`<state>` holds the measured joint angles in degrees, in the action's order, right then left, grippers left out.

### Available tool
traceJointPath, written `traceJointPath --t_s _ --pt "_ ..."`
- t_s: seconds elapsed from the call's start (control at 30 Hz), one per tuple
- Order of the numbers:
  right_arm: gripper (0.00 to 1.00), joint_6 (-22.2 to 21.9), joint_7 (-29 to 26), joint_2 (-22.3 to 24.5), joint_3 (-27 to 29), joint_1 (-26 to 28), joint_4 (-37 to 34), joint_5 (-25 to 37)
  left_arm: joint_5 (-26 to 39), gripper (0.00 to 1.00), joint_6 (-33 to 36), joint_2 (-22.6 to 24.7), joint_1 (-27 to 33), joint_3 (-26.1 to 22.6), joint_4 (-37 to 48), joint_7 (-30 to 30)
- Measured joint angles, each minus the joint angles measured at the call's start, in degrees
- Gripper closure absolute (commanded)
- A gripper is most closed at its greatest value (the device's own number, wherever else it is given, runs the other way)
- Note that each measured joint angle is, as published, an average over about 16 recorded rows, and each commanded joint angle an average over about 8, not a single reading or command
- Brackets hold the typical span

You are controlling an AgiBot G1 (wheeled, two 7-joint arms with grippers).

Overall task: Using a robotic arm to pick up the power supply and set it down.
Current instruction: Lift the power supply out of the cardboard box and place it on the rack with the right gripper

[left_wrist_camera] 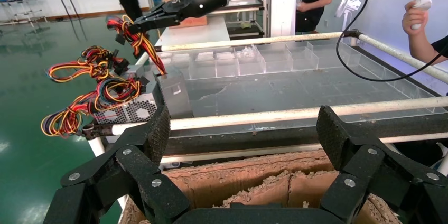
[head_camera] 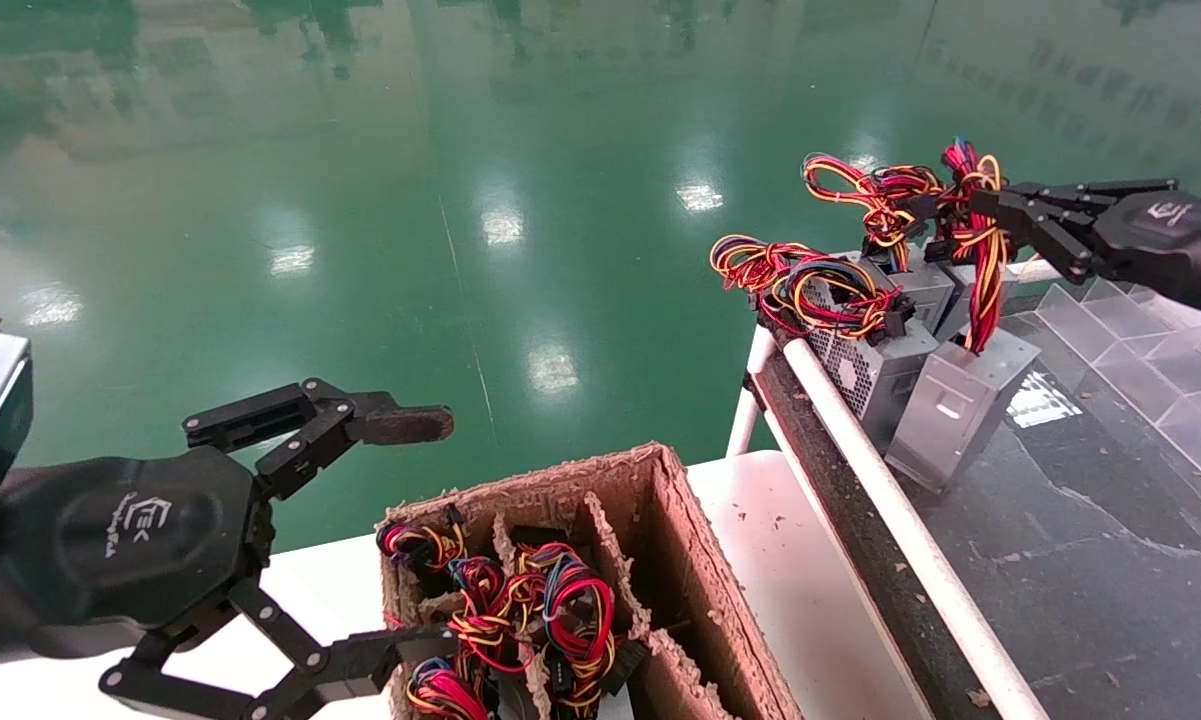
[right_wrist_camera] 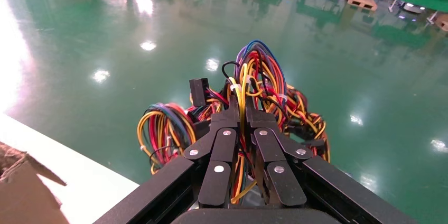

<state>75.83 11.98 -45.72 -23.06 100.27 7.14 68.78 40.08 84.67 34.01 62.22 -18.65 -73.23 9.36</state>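
While its all-black link fingers pinch shut on the red, yellow and black wire bundle (head_camera: 980,215), the right black gripper (head_camera: 1000,215) reaches out level, the small grey sheet-metal power supply (head_camera: 960,405) hanging tilted just below it (beside similar grey boxes (head_camera: 875,365)), and the left gripper (head_camera: 410,530) hovers wide open above a compartmented cardboard box (head_camera: 680,560).

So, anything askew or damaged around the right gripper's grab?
Yes. The right gripper is shut on the red, yellow and black wire bundle, not the grey sheet-metal power supply box, which leans tilted at the table edge by the white rail. The brown cardboard box's rim is frayed.
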Motion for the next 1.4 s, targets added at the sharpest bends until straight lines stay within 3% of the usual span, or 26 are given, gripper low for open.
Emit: traceJointPath --t_s 0.77,0.8,1.03,1.07,1.4 --pt "0.99 -2.67 2.52 -4.78 -1.75 4.74 -5.03 2.66 -0.03 0.00 -0.02 -0.02 0.01 -0.04 0.00 -0.02" --pt "0.93 -2.75 2.57 -4.93 -1.78 4.79 -5.18 2.70 -0.03 0.00 -0.02 -0.02 0.01 -0.04 0.00 -0.02" --pt "0.06 -3.45 2.63 -5.63 -1.87 5.02 -6.15 2.83 -0.04 0.00 -0.02 -0.02 0.01 -0.05 0.00 -0.03" --pt "0.00 -3.52 2.61 -5.67 -1.87 5.04 -6.27 2.83 -0.04 0.00 -0.02 -0.02 0.01 -0.05 0.00 -0.03" --pt "0.00 -3.50 2.03 -5.50 -1.75 5.38 -6.99 2.65 -0.05 0.00 -0.03 -0.03 0.02 -0.07 0.00 -0.03"
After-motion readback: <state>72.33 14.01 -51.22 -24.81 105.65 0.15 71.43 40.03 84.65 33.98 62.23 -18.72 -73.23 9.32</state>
